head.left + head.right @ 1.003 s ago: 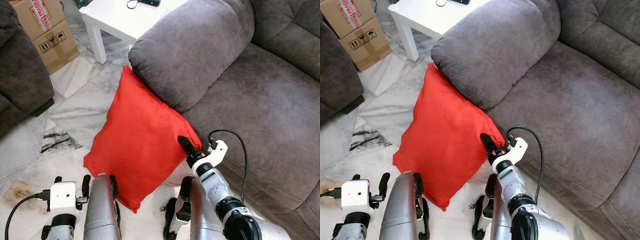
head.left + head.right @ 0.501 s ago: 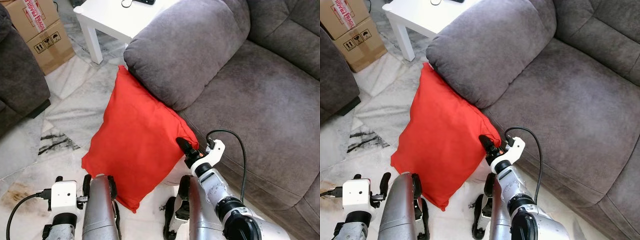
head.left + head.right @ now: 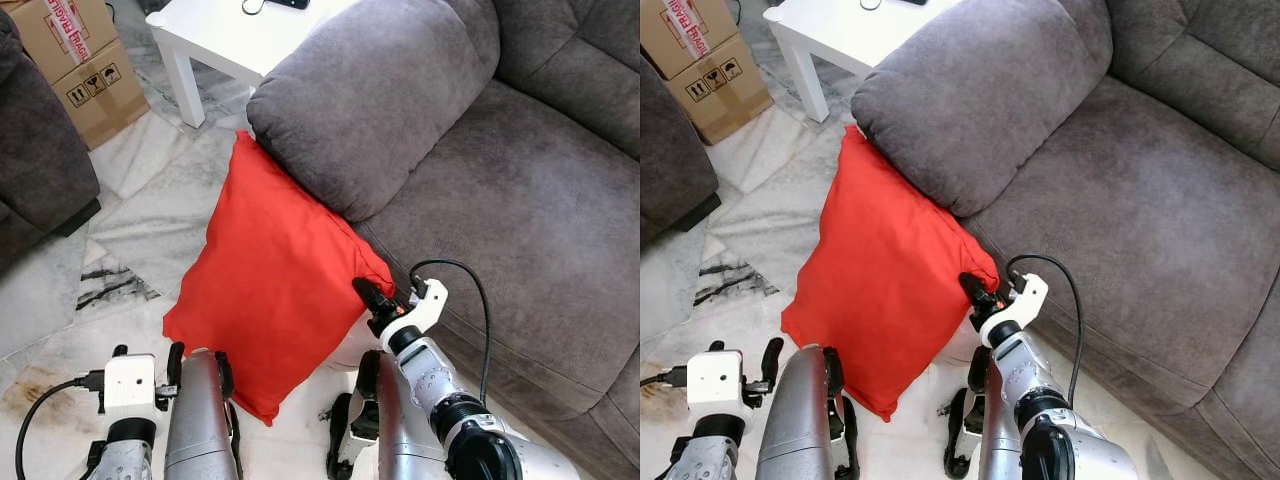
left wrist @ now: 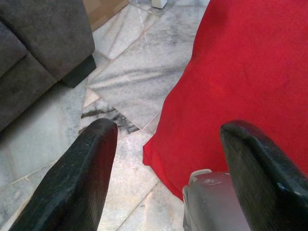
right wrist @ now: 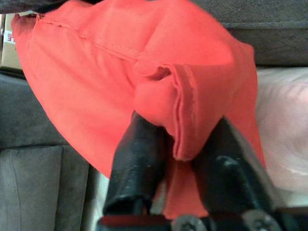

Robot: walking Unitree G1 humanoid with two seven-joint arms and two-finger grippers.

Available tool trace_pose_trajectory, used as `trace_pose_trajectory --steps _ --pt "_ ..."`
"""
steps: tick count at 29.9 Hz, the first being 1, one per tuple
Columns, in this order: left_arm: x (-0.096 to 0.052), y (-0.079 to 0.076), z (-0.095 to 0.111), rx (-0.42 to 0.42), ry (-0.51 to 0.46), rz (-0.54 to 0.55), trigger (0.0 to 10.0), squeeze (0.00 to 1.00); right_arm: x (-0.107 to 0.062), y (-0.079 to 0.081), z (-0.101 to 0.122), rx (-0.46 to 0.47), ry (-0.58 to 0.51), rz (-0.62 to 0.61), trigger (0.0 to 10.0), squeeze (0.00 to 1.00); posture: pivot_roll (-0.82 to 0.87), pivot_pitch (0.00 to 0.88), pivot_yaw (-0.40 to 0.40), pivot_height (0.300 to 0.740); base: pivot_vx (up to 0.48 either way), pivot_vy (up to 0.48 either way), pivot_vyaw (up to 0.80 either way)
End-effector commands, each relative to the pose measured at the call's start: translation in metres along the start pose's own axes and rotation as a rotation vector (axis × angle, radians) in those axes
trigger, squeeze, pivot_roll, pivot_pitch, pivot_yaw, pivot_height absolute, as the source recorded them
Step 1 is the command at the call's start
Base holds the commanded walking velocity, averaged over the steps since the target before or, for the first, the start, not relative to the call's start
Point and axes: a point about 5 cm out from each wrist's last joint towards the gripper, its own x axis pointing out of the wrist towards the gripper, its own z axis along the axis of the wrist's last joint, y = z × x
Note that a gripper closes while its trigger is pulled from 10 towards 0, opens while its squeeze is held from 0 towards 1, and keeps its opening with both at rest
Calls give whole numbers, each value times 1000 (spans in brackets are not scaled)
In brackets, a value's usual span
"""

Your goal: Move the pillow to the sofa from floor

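Observation:
A red pillow (image 3: pixel 272 280) stands on its edge on the marble floor, leaning against the grey sofa's armrest (image 3: pixel 370 100). My right gripper (image 3: pixel 366 296) is at the pillow's right corner, shut on a fold of the red fabric (image 5: pixel 180 120) pinched between its black fingers (image 5: pixel 137 159). My left gripper (image 4: pixel 168 159) is low at the front left, open, with the pillow's lower left edge (image 4: pixel 240 86) just beyond its fingers (image 4: pixel 82 168).
The grey sofa seat (image 3: pixel 520 210) lies to the right of the pillow. A white side table (image 3: pixel 225 40) and cardboard boxes (image 3: pixel 85 65) stand behind it. A dark sofa (image 3: pixel 35 160) is on the left, with open marble floor (image 3: pixel 130 230) between.
The camera shifted slightly. My right gripper has stayed closed on the pillow's corner; the pillow still leans on the armrest.

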Motion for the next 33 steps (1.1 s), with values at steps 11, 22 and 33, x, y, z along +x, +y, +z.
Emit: trace_pose_trajectory --steps 11,22,33 --pt "3 0 -14 4 60 -6 10000 0 -10 -10 -13 -60 58 -26 0 0 270 400 -139 582 0 0 0" --pt "22 1 -13 7 46 -8 10000 0 -6 -4 -10 -210 88 24 10000 0 265 327 -123 582 0 0 0" --pt "40 3 -12 1 25 -25 10000 0 -14 -14 6 -336 29 -3 10000 0 211 241 -76 582 0 0 0"
